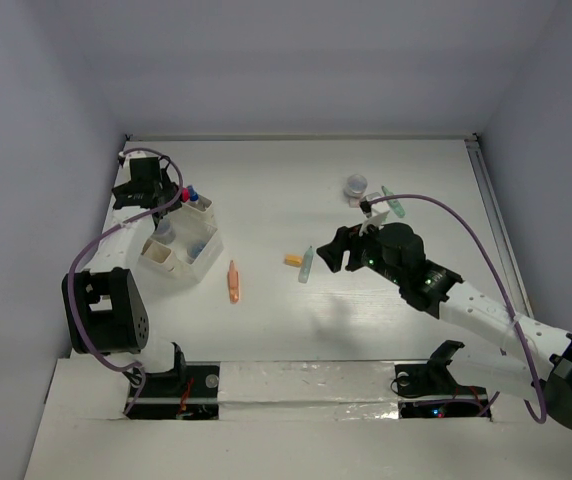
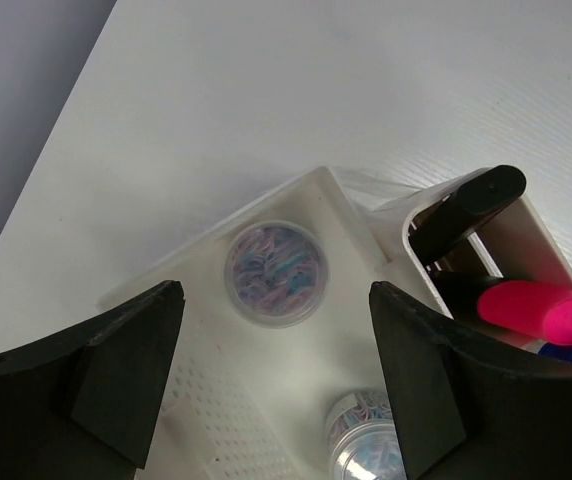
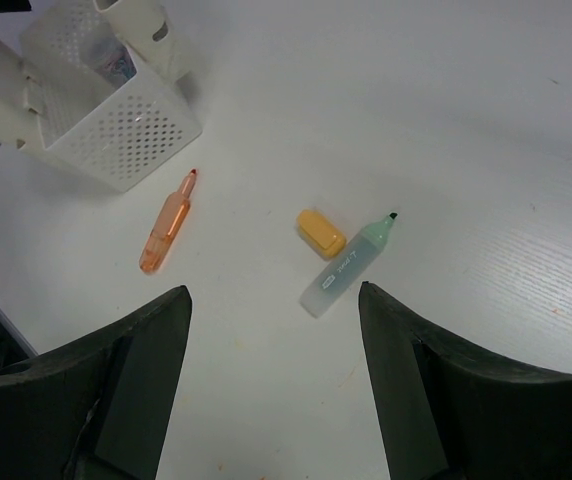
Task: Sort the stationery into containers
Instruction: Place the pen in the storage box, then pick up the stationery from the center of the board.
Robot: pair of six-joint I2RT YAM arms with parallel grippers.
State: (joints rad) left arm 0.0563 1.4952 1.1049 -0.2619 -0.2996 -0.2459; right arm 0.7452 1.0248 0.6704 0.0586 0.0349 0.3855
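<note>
Pale green plastic marks the next target: the pale green highlighter (image 3: 351,268) lies flat on the table (image 3: 486,120), uncapped, its dark tip pointing away from the right gripper (image 3: 276,300). A stubby orange cap (image 3: 321,232) sits just beside its barrel, so close that contact cannot be ruled out. The step in hand is judged to be the pick of this highlighter. It would be done well if the jaws were turned to straddle the barrel across its width, near the middle, and lowered until the fingertips almost meet the table before being closed. The orange cap should be kept outside the jaws, or it may be nudged or pinched along. The barrel looks smooth and round, so a centred grip is advised against rolling.

The right gripper is held open and empty, hovering on the near side of the highlighter, the arm stretched from the right base towards the centre. An orange marker (image 3: 169,232) lies apart to the left, near the perforated white bins (image 3: 116,130). The left gripper (image 2: 274,300) is likewise open, nothing between its jaws, poised over one white bin (image 2: 226,430) in which a clear jar (image 2: 274,272) of coloured bits rests. A pink highlighter (image 2: 541,310) is stowed in the neighbouring compartment.
</note>
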